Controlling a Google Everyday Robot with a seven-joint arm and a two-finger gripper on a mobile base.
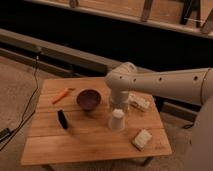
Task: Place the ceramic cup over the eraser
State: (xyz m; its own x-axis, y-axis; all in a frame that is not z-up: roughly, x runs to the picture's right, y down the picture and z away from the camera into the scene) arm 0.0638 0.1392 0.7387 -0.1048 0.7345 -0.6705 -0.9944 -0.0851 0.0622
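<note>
Your white cup [116,121] is standing narrow end up on the wooden table [90,142], right of centre. The black eraser [62,119] is lying well apart from it, toward the view's left. Your gripper [119,106] is hanging directly over the cup, right at its top. You cannot tell whether it is grasping the cup or released. A dark bowl [88,98] is sitting farther back, between the two.
</note>
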